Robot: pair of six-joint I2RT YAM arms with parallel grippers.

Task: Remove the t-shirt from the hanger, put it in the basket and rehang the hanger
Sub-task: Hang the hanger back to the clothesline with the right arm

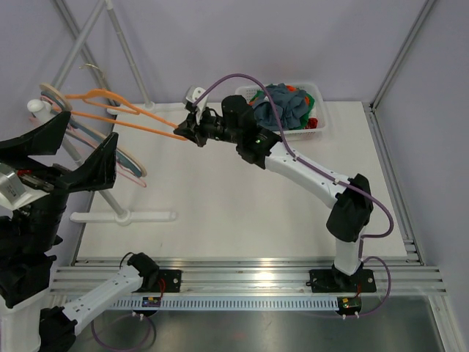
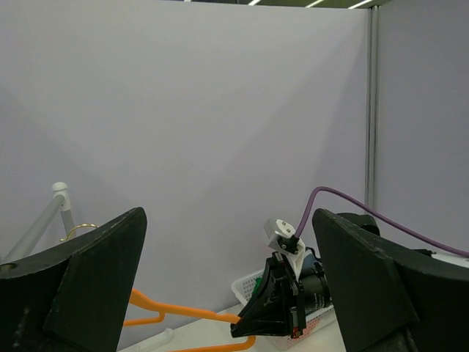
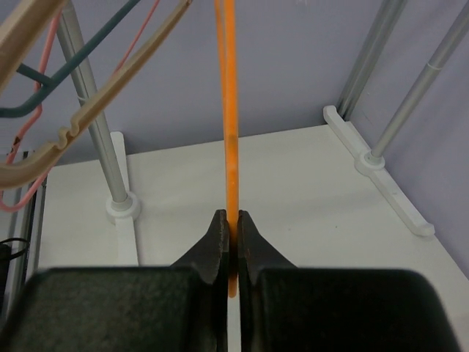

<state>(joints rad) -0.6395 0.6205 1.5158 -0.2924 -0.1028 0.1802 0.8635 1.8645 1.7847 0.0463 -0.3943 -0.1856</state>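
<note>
One white counter (image 1: 242,213), pale grey walls (image 1: 293,37) all round. The orange hanger (image 1: 124,110) sticks out from the rack (image 1: 124,216) and its tip, right of the rack, is squeezed tight in the right pincer (image 1: 189,134). The left pincer (image 1: 90,126) gapes wide by the rack. Clothes (image 1: 282,103) are heaped in a basket (image 1: 316,128) well right of the rack.

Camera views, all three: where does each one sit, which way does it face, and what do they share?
Top external: above and behind the bases, looking down on the table; both arms show, the right gripper shut on the orange hanger.
Left wrist: on the raised left arm, facing the back wall; the open left gripper frames the right gripper.
Right wrist: looks along its shut fingers toward a rack pole.
Shared: all three show the orange hanger.
</note>
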